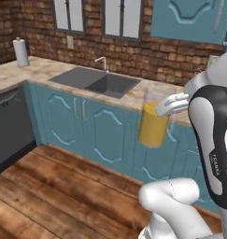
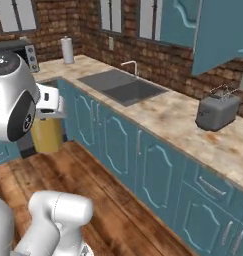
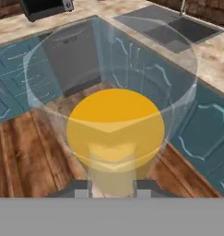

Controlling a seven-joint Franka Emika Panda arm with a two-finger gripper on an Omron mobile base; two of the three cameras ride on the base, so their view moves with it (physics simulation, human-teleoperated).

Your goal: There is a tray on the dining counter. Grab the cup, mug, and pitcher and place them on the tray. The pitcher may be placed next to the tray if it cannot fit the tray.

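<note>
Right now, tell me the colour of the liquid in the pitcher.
Orange-yellow, inside the clear pitcher; the hand view shows it best.

1. You see a grey sink (image 1: 97,82) with a faucet (image 1: 102,60) set into the brick-backed bench (image 2: 178,116).
2. A paper towel roll (image 1: 21,52) stands at its far end.
3. A toaster (image 2: 217,111) sits on the bench, well apart from the sink.
4. Below you, wooden floor (image 1: 49,186).

Even, shadowless rendered light fills the kitchen; all three views look soft and low-resolution, with no glare on the pitcher (image 3: 115,129).
</note>
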